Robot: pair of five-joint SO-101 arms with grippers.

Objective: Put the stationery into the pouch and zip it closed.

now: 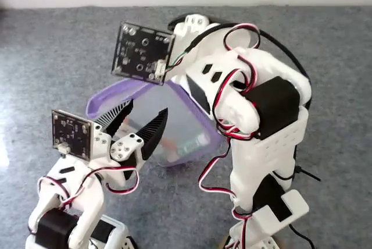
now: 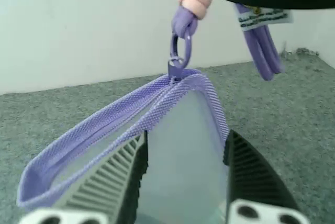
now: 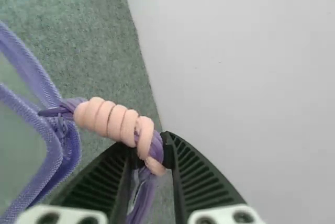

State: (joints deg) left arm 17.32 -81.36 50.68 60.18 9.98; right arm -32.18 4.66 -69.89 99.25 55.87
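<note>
The pouch [image 1: 177, 106] hangs above the grey table [image 1: 58, 57], held up at its zip end. It is clear-walled with purple zip tape, and stationery [image 1: 189, 144] shows through its side. At the pouch's raised corner the right gripper [image 3: 149, 148] is clamped on the pink coiled pull [image 3: 112, 119], probably to run the slider [image 2: 176, 67] along. The tapes look parted on the near side of it, so zipping seems unfinished. The left gripper [image 2: 186, 134] is spread wide astride the pouch's clear wall, gripping nothing, likely placed to brace it against the pull.
</note>
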